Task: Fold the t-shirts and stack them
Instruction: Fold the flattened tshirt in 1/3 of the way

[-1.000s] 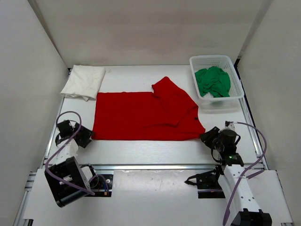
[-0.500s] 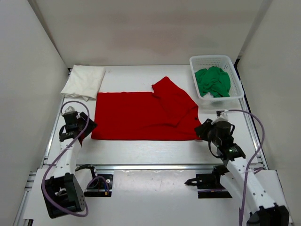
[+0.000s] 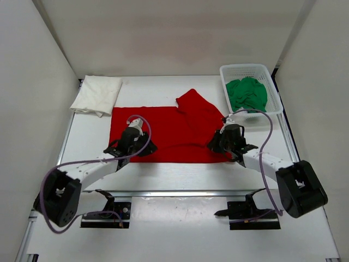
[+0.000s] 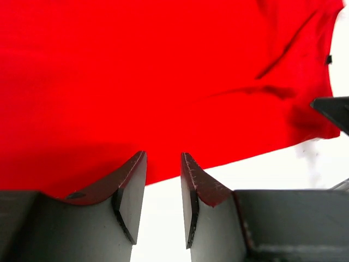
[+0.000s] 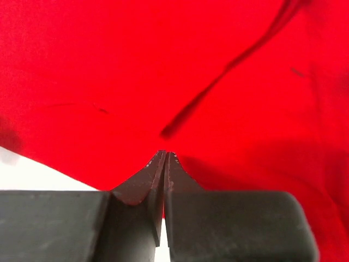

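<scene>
At the near hem of the red shirt [image 3: 163, 134], the left gripper [image 4: 163, 155] stands released, its two jaws parted with a clear gap, tips just over the cloth's edge where red meets the white table [image 3: 180, 172]. Nothing is caught between them. Toward the same hem's right end, the right gripper [image 5: 164, 154] is clenched, its two jaws pressed flat together with the tips on the red cloth. A dark crease runs away from the tips across the fabric. Whether a pinch of cloth lies between the jaws cannot be told.

Two arms reach in from the near edge, one to each end of that hem. Three shirts are in view. One is the red shirt, lying spread out in the middle of the table as a wide, mostly smooth rectangle. Its far right part is folded over in a slanted flap that lies on top of the body, and a small dark tag shows near the right edge. One white shirt [image 3: 98, 94] lies folded at the far left corner, just apart from the red one. One green shirt [image 3: 247, 94] sits crumpled inside the single white mesh basket [image 3: 245, 67] at the far right corner.
</scene>
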